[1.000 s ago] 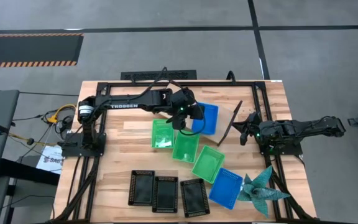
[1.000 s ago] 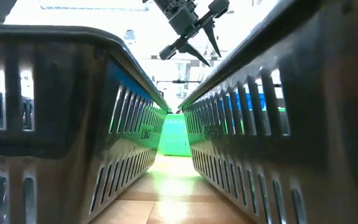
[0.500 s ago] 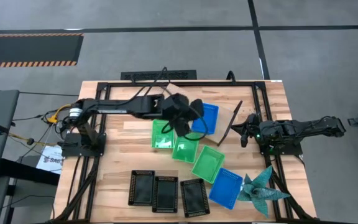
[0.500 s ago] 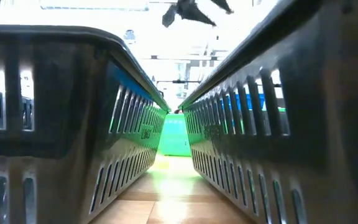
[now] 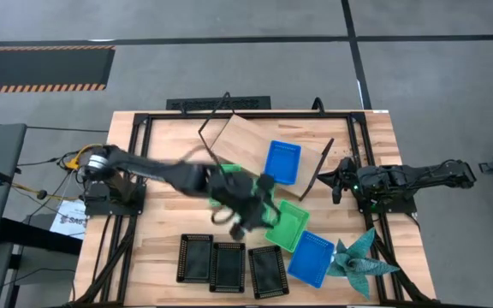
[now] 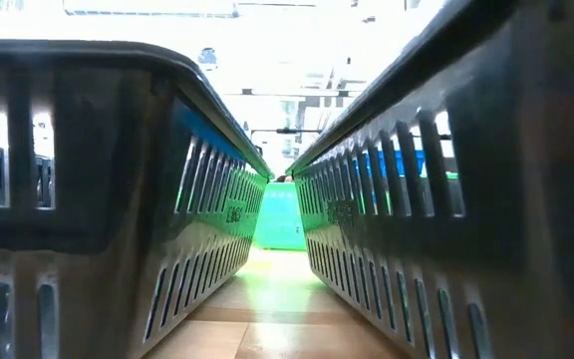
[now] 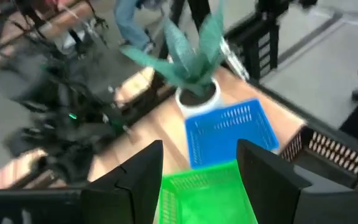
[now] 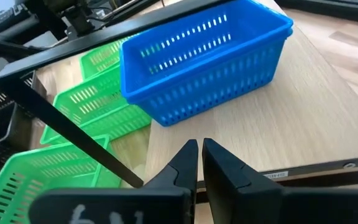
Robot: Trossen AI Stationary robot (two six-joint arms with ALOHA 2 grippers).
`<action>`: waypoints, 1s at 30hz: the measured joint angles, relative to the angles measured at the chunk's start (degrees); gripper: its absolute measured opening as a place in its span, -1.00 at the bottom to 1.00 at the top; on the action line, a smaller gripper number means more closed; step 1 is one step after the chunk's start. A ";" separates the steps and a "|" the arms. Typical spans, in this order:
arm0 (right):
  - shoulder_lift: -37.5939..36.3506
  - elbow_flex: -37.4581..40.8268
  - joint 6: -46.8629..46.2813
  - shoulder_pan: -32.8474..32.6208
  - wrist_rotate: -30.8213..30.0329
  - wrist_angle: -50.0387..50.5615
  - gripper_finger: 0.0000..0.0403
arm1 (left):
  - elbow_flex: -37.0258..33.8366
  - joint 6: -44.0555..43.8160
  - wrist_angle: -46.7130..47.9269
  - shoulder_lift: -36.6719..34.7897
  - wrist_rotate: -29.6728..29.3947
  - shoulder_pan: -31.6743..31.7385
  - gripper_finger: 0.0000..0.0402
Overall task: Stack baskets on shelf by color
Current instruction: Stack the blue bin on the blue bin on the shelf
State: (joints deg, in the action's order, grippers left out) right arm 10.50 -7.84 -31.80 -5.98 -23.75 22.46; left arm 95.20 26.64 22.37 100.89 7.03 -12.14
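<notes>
A blue basket [image 5: 282, 161] [image 8: 204, 62] stands on the light wooden shelf [image 5: 245, 137]. Another blue basket [image 5: 311, 257] lies near the table's near edge. Green baskets [image 5: 288, 224] sit in a slanting row mid-table, partly hidden by my left arm. Three black baskets [image 5: 227, 263] line the near edge. My left gripper [image 5: 251, 216] [image 7: 199, 168] is open above a green basket [image 7: 207, 196], one finger toward each side of it. My right gripper [image 5: 336, 180] [image 8: 199, 163] is shut beside the shelf's right wire end frame [image 5: 319, 169].
A teal spiky star-shaped object [image 5: 359, 258] sits at the near right corner, beside the blue basket. In the low view, black basket walls [image 6: 98, 199] fill both sides, with a green basket [image 6: 279, 214] showing between them. Bare tabletop lies at the left [image 5: 157, 205].
My left gripper has swung away from the blue basket on the shelf, moving toward the table's near edge and rising over the green baskets. It has left the low view's top. The blue basket stays on the shelf, now uncovered.
</notes>
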 joint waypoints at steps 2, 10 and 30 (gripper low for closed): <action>0.00 -0.03 -0.14 0.00 0.26 0.39 -0.75 | -0.71 1.01 -5.04 2.65 -2.57 -2.34 -0.04; 0.97 -0.11 -1.23 -1.26 1.81 1.26 -0.75 | 2.03 2.66 -15.24 14.84 -10.59 -9.13 -0.04; 1.18 -0.13 -1.76 -6.24 1.79 1.40 -0.75 | 27.67 -4.88 -12.47 40.78 -3.05 -10.35 -0.04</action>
State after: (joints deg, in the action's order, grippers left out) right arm 11.68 -7.97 -33.56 -12.21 -21.96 23.86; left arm 122.87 21.76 9.90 141.67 3.98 -22.48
